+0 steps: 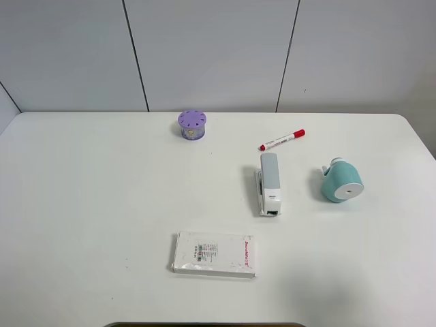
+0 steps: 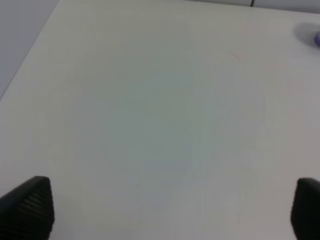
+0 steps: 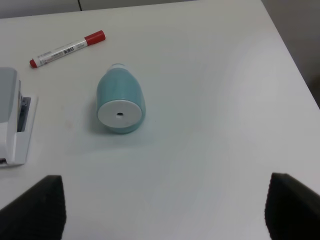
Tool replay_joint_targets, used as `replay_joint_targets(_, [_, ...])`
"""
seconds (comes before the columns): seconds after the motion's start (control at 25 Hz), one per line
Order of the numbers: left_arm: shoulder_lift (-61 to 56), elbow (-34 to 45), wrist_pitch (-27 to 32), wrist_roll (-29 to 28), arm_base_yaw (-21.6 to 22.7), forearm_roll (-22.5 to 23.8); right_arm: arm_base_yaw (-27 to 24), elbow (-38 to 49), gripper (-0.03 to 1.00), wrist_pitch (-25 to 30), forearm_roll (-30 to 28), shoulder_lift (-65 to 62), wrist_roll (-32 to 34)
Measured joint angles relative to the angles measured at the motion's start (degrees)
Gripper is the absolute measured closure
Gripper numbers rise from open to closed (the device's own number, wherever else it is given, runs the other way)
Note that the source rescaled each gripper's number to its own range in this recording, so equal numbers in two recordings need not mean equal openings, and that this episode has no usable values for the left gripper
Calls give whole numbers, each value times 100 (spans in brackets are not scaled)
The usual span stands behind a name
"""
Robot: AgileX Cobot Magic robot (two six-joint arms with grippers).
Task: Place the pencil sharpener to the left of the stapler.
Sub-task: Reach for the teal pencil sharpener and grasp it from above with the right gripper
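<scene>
right wrist: fingers (image 3: 37, 207) seemingly spread; pencil sharpener (image 3: 120, 97) apart

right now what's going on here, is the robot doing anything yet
Nothing is being held. The teal pencil sharpener lies on its side on the table, to the right of the stapler in the overhead view, so the move has not started. The right hand is open and faces the sharpener without touching it. The left hand is open over bare table. A red-capped marker, a purple container and a white box sit untouched.
</scene>
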Motion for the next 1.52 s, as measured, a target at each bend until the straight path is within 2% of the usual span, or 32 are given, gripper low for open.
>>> replay_joint_targets(0.96, [0,0,0,0,0,0,0,-137,49,3,0,88,0])
replay_joint_targets(1.24, [0,0,0,0,0,0,0,-679,49,3,-26,1331,27])
replay_joint_targets(1.52, [0,0,0,0,0,0,0,-1633,49,145,-55,3457,383])
